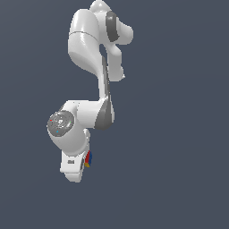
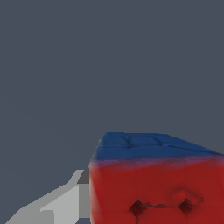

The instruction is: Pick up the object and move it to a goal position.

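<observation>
From the exterior view I see the white arm (image 1: pixel 96 67) folded downward against a plain grey-blue backdrop, its wrist bent so the hand points toward the lower part of the picture. The claw (image 1: pixel 86 164) sits at the bottom end of the arm, mostly hidden behind its own white housing. Tucked at the side of that housing toward the exterior view's right is the cube (image 1: pixel 88 159), a tiny speck next to the hand, showing red with a touch of blue and a yellow bit at its lower edge.

My wrist view is far closer. The cube fills the lower corner of that picture, a large red face with two dark pits in it and a blue face above. One grey-white finger (image 2: pixel 57 203) lies flush against the side of the red face. I cannot see the opposite finger, as it falls outside the picture. Going by the touching finger and the cube riding up at the hand with nothing beneath it, I judge the claw closed on the cube, narrowed to the cube's width.
</observation>
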{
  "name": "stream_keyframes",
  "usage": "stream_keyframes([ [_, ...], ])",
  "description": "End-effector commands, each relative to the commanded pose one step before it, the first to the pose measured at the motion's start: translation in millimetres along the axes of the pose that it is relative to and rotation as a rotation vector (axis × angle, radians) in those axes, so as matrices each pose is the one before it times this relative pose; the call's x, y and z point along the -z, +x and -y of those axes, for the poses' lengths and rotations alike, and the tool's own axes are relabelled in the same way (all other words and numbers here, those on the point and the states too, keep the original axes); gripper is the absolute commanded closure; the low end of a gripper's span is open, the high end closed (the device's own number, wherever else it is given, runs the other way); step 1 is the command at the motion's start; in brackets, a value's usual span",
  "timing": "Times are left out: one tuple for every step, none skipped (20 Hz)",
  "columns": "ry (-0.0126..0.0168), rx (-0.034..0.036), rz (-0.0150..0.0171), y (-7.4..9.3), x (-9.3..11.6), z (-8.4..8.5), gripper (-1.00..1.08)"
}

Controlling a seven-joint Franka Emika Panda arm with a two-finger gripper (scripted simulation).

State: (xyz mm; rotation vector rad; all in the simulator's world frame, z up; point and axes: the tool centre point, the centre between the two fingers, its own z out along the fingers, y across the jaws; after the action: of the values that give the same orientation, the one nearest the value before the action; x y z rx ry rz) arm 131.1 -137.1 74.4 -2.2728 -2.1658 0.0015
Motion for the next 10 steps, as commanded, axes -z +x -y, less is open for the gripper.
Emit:
stream_keyframes([
  [-0.00213, 0.00041, 0.00044, -4.55, 4.02, -6.35, 1.08],
  [0.0, 0.0, 0.0, -1.41, 0.74, -1.76, 1.08],
  [0.0, 0.0, 0.0, -1.26, 0.66, -1.58, 1.08],
  [0.0, 0.0, 0.0, -1.12, 0.59, -1.41, 1.08],
  [0.0, 0.0, 0.0, -0.98, 0.51, -1.25, 1.08],
  [0.0, 0.0, 0.0, -0.85, 0.44, -1.09, 1.08],
  [0.0, 0.0, 0.0, -0.72, 0.37, -0.94, 1.08],
  [0.0, 0.0, 0.0, -0.59, 0.3, -0.8, 1.08],
  [0.0, 0.0, 0.0, -0.47, 0.23, -0.66, 1.08],
  [0.0, 0.0, 0.0, -0.35, 0.17, -0.53, 1.08],
])
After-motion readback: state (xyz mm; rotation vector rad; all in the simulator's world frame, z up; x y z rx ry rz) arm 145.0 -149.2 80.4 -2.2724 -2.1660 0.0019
